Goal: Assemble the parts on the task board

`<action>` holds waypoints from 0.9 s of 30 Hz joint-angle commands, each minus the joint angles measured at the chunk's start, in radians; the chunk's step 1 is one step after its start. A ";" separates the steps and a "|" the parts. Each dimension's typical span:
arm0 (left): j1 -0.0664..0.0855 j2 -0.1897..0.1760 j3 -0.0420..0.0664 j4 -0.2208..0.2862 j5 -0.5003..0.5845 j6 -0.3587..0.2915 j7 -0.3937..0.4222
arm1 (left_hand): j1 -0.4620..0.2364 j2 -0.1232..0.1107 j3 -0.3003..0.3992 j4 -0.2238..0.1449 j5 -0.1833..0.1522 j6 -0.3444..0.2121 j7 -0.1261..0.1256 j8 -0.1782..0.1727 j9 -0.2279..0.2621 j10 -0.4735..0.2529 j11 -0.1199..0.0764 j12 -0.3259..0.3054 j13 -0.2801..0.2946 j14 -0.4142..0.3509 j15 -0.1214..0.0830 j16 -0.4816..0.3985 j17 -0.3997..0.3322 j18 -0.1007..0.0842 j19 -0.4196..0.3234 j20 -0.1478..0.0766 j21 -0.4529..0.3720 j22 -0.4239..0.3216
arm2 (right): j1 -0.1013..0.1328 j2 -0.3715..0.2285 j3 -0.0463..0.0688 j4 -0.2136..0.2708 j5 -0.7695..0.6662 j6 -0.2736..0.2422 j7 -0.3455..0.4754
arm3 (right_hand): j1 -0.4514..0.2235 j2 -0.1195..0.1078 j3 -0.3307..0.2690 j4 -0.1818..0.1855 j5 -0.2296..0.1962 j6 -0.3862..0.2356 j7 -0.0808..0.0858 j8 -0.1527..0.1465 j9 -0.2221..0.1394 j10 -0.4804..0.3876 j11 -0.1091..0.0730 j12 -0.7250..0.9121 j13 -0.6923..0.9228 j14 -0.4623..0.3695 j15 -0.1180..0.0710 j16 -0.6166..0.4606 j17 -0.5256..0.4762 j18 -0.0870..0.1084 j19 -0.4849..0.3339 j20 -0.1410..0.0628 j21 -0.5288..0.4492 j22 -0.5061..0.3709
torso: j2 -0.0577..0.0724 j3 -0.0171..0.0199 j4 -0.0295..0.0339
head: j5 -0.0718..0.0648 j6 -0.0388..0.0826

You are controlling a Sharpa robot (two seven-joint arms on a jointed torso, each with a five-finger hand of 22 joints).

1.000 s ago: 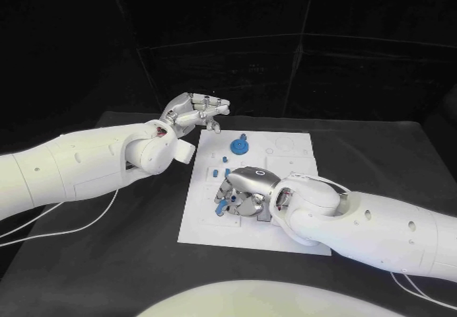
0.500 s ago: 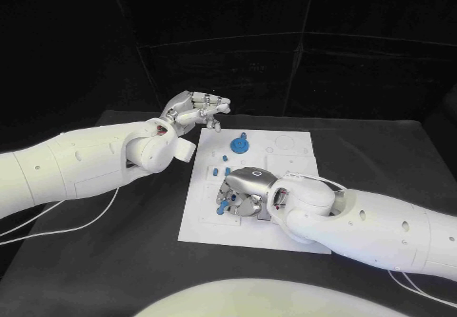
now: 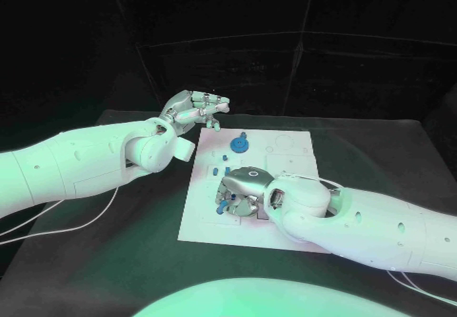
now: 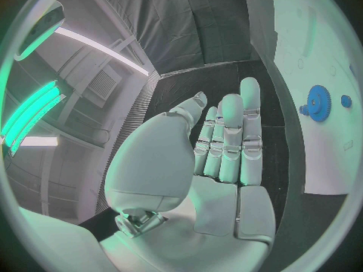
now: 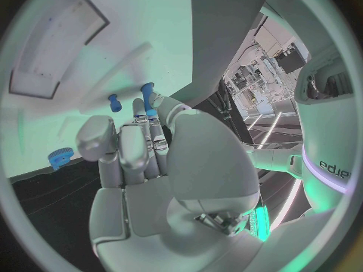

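The white task board (image 3: 249,191) lies mid-table. The right hand (image 3: 244,195) is down over its left half, fingers curled together and pinching a small blue peg (image 5: 148,98) at the fingertips (image 5: 139,112), seen clearly in the right wrist view. A second blue peg (image 5: 114,103) stands in the board just beside it. The blue gear (image 3: 239,145) sits on the board at about 12 o'clock from that hand, with small blue pieces (image 3: 223,159) between them.

The left hand (image 3: 195,109) hovers off the board's far left corner, at roughly 11 o'clock from the gear, fingers straight and close together, holding nothing.

The step in hand looks like seating the pinched peg. To do it well, I judge the peg should stay upright over its hole and go straight down with light pressure, clear of the standing neighbour. The hole itself is hidden under the hand.
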 commanded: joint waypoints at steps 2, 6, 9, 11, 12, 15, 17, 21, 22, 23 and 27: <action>0.002 0.001 0.001 0.000 0.003 0.011 0.006 | 0.009 0.001 -0.002 -0.003 -0.002 -0.004 0.002 0.005 -0.001 -0.006 0.002 0.004 0.001 -0.005 0.000 0.005 -0.001 0.013 0.005 -0.004 -0.004 -0.001 | 0.001 0.013 -0.001 -0.001 -0.038 0.039 -0.021 | -0.009 -0.007 0.004 0.003 0.003 0.000 0.003 0.001 0.001 0.004 -0.001 -0.009 -0.001 0.023 -0.005 0.003 -0.003 -0.008 0.007 0.000 0.003 -0.002 | 0.000 -0.0005 0.0009 | -0.002 0.001; 0.002 0.001 0.001 0.001 0.003 0.012 0.006 | 0.009 0.001 -0.002 -0.003 -0.002 -0.004 0.002 0.005 -0.001 -0.006 0.002 0.004 0.001 -0.005 0.000 0.005 -0.001 0.013 0.005 -0.004 -0.004 -0.001 | 0.001 0.019 -0.002 -0.003 -0.041 0.036 -0.016 | -0.016 -0.012 0.004 0.003 0.003 -0.012 0.006 -0.008 -0.003 -0.003 0.002 -0.020 -0.002 0.021 -0.003 0.002 -0.006 -0.008 0.005 0.002 0.002 -0.004 | 0.000 -0.0009 0.0008 | -0.002 0.001; 0.002 0.000 0.001 0.001 0.003 0.012 0.005 | 0.009 0.001 -0.002 -0.003 -0.002 -0.004 0.002 0.005 -0.001 -0.006 0.002 0.004 0.001 -0.005 0.000 0.005 -0.001 0.013 0.005 -0.004 -0.004 -0.001 | 0.001 0.022 -0.003 -0.004 -0.042 0.029 -0.012 | -0.024 -0.020 0.007 0.004 0.003 -0.035 0.013 -0.023 -0.007 -0.019 0.010 -0.036 -0.004 0.021 0.003 0.002 -0.008 -0.008 0.003 0.006 0.001 -0.005 | 0.000 -0.0009 0.0007 | -0.001 0.001; 0.002 0.000 0.001 0.001 0.003 0.012 0.005 | 0.009 0.001 -0.002 -0.003 -0.002 -0.004 0.002 0.005 -0.001 -0.006 0.002 0.004 0.001 -0.005 0.000 0.005 -0.001 0.013 0.005 -0.004 -0.004 -0.001 | 0.001 0.023 -0.004 -0.005 -0.043 0.026 -0.010 | -0.028 -0.024 0.008 0.003 0.002 -0.051 0.013 -0.030 -0.008 -0.029 0.013 -0.044 -0.005 0.020 0.005 0.002 -0.010 -0.008 0.001 0.009 0.001 -0.006 | 0.000 -0.0008 0.0005 | -0.001 0.000; 0.002 0.000 0.001 0.001 0.003 0.012 0.005 | 0.009 0.001 -0.002 -0.003 -0.002 -0.004 0.002 0.005 -0.001 -0.006 0.002 0.004 0.001 -0.005 0.000 0.005 -0.001 0.013 0.005 -0.004 -0.004 -0.001 | 0.001 0.024 -0.004 -0.005 -0.043 0.025 -0.008 | -0.031 -0.026 0.009 0.004 0.002 -0.057 0.014 -0.031 -0.008 -0.034 0.014 -0.048 -0.005 0.020 0.007 0.002 -0.011 -0.007 0.000 0.010 0.000 -0.008 | 0.000 -0.0008 0.0002 | -0.001 0.000; 0.002 -0.001 0.001 0.002 0.003 0.013 0.005 | 0.009 0.001 -0.002 -0.003 -0.002 -0.004 0.002 0.005 -0.001 -0.006 0.002 0.004 0.001 -0.005 0.000 0.005 -0.001 0.013 0.005 -0.004 -0.004 -0.001 | 0.001 0.026 -0.004 -0.006 -0.042 0.022 -0.005 | -0.036 -0.031 0.011 0.004 0.002 -0.075 0.014 -0.033 -0.009 -0.045 0.017 -0.057 -0.005 0.018 0.009 0.001 -0.014 -0.007 -0.003 0.013 -0.002 -0.012 | 0.000 -0.0009 0.0008 | -0.001 -0.001; 0.002 -0.001 0.001 0.002 0.003 0.013 0.004 | 0.009 0.001 -0.002 -0.003 -0.002 -0.004 0.002 0.005 -0.001 -0.006 0.002 0.004 0.001 -0.005 0.000 0.005 -0.001 0.013 0.005 -0.004 -0.004 -0.001 | 0.001 0.027 -0.004 -0.006 -0.041 0.020 -0.003 | -0.040 -0.034 0.011 0.005 0.002 -0.088 0.014 -0.033 -0.009 -0.048 0.017 -0.060 -0.005 0.018 0.010 0.002 -0.014 -0.006 -0.004 0.014 -0.003 -0.012 | 0.001 -0.0006 0.0009 | -0.001 -0.002; 0.002 -0.002 0.001 0.003 0.003 0.013 0.004 | 0.009 0.001 -0.002 -0.003 -0.002 -0.004 0.002 0.005 -0.001 -0.006 0.002 0.004 0.001 -0.005 0.000 0.005 -0.001 0.013 0.005 -0.004 -0.004 -0.001 | 0.001 0.028 -0.004 -0.007 -0.039 0.013 0.000 | -0.048 -0.043 0.008 0.006 0.002 -0.114 0.015 -0.033 -0.009 -0.055 0.019 -0.067 -0.004 0.019 0.011 0.005 -0.010 -0.005 -0.007 0.016 -0.005 -0.017 | 0.000 -0.0003 0.0005 | -0.001 -0.002; 0.002 -0.002 0.001 0.003 0.003 0.014 0.003 | 0.009 0.001 -0.002 -0.003 -0.002 -0.004 0.002 0.005 -0.001 -0.006 0.002 0.004 0.001 -0.005 0.000 0.005 -0.001 0.013 0.005 -0.004 -0.004 -0.001 | 0.001 0.029 -0.005 -0.007 -0.039 0.009 0.003 | -0.054 -0.050 0.004 0.007 -0.001 -0.130 0.016 -0.033 -0.009 -0.063 0.020 -0.071 -0.004 0.019 0.013 0.008 -0.008 -0.004 -0.010 0.017 -0.008 -0.022 | 0.000 -0.0003 0.0005 | -0.001 -0.002; 0.002 -0.002 0.001 0.003 0.003 0.014 0.003 | 0.009 0.001 -0.002 -0.003 -0.002 -0.004 0.002 0.005 -0.001 -0.006 0.002 0.004 0.001 -0.005 0.000 0.005 -0.001 0.013 0.005 -0.004 -0.004 -0.001 | 0.001 0.029 -0.005 -0.007 -0.039 0.007 0.003 | -0.057 -0.053 0.000 0.008 -0.003 -0.138 0.016 -0.033 -0.009 -0.066 0.021 -0.072 -0.004 0.018 0.013 0.008 -0.008 -0.003 -0.012 0.017 -0.010 -0.025 | 0.000 -0.0004 0.0006 | -0.001 -0.002; 0.002 -0.003 0.001 0.003 0.003 0.015 0.002 | 0.009 0.001 -0.002 -0.003 -0.002 -0.004 0.002 0.005 -0.001 -0.006 0.002 0.004 0.001 -0.005 0.000 0.005 -0.001 0.013 0.005 -0.004 -0.004 -0.001 | 0.001 0.028 -0.005 -0.007 -0.038 -0.004 0.007 | -0.071 -0.066 -0.020 0.011 -0.013 -0.166 0.018 -0.032 -0.008 -0.083 0.022 -0.077 -0.003 0.017 0.015 0.009 -0.009 -0.001 -0.018 0.018 -0.016 -0.036 | 0.000 -0.0004 0.0008 | -0.001 -0.001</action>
